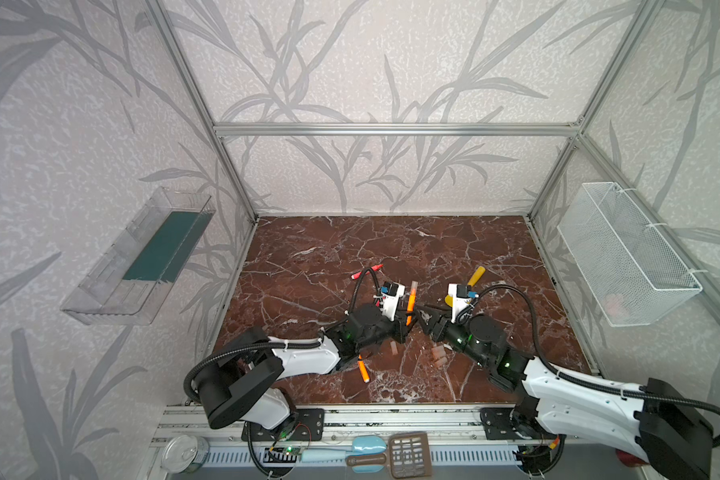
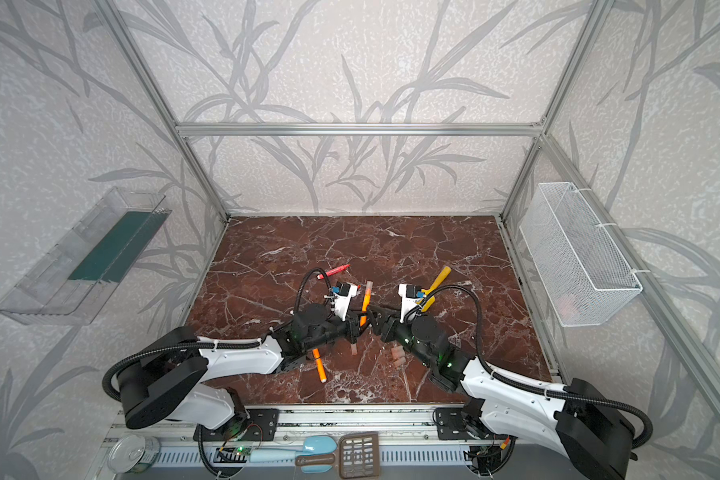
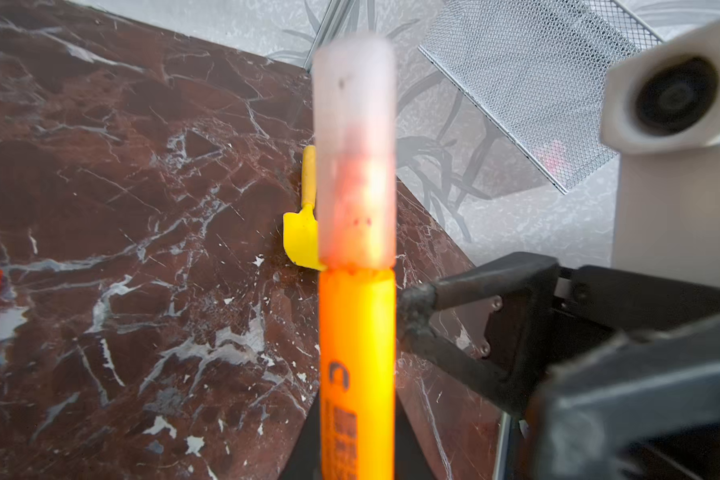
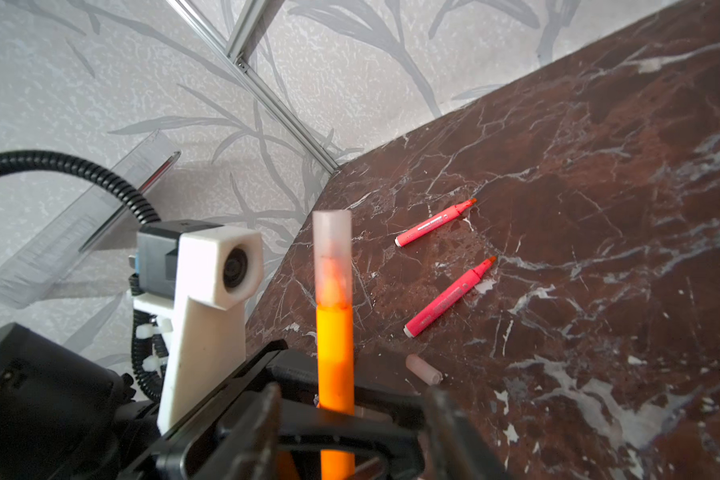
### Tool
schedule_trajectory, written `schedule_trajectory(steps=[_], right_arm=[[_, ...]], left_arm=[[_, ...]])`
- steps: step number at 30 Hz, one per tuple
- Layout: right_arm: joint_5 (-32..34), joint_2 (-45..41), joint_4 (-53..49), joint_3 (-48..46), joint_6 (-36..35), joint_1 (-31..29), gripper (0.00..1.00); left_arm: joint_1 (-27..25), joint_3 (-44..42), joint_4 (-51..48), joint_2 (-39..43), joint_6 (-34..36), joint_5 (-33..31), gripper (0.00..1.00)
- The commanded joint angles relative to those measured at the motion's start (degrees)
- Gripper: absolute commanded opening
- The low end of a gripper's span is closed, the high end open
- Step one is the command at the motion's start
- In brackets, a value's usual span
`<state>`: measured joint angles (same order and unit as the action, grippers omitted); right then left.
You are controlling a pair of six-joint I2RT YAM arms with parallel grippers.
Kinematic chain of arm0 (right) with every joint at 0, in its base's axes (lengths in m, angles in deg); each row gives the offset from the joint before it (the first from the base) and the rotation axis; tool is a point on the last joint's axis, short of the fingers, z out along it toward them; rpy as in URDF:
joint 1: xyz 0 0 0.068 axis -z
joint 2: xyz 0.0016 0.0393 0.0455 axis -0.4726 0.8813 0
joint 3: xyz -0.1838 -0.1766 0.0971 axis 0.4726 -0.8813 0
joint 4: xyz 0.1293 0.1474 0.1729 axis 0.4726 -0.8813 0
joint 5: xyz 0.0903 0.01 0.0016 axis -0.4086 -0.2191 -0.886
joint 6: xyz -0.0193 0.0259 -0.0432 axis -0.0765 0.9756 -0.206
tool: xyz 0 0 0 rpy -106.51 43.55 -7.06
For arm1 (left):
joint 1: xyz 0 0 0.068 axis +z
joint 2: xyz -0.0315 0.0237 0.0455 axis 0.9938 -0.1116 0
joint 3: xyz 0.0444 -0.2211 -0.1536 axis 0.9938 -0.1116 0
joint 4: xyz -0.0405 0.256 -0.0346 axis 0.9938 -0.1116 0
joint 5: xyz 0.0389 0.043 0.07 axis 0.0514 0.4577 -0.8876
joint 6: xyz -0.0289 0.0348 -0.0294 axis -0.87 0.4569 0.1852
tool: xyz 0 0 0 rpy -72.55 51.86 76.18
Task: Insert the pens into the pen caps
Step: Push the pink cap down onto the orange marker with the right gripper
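An orange pen stands upright in mid-table, with my left gripper shut on its lower barrel. A translucent pinkish pen cap sits on its top end. My right gripper is open just to the right, its fingers apart from the pen. Two red-pink pens lie uncapped on the table. Another orange pen lies by the left arm. Loose pen caps lie nearby.
A yellow spatula lies behind the right wrist. A white wire basket hangs on the right wall and a clear tray on the left wall. A tin and kitchen tools lie on the front rail.
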<state>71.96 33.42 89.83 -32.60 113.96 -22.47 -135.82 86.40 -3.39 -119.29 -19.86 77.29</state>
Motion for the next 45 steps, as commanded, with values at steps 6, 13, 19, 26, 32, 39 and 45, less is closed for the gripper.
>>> schedule_trajectory(steps=[6, 13, 19, 26, 32, 39, 45], right_arm=[[3.47, -7.11, -5.76, 1.01, -3.77, 0.29, 0.86], [4.04, -6.84, -9.84, 3.66, -4.89, 0.84, 0.86], [3.12, -3.84, -9.84, 4.66, -4.24, 2.43, 0.70], [0.60, -1.57, -9.80, 4.96, -2.31, 4.88, 0.57], [-1.12, 0.91, -9.49, 6.07, -2.00, 5.06, 0.43], [-2.83, 3.12, -8.90, 6.46, -0.66, 5.10, 0.18], [-4.97, 3.97, -8.89, 6.72, 0.30, 5.13, 0.18]], left_arm=[[-3.17, -2.03, 0.71, 0.20, 6.62, -2.33, 0.00], [-5.75, -1.82, 2.49, -2.85, 9.26, -1.69, 0.00], [-6.82, -1.01, 2.85, -5.16, 10.02, -1.92, 0.00], [-7.27, -0.59, 3.59, -6.57, 10.50, -1.95, 0.00], [-7.35, 0.13, 3.55, -7.80, 10.46, -1.91, 0.00], [-7.36, -0.39, 3.68, -6.60, 10.97, -2.40, 0.00], [-7.23, 1.68, -0.18, -5.11, 12.03, -3.40, 0.00]])
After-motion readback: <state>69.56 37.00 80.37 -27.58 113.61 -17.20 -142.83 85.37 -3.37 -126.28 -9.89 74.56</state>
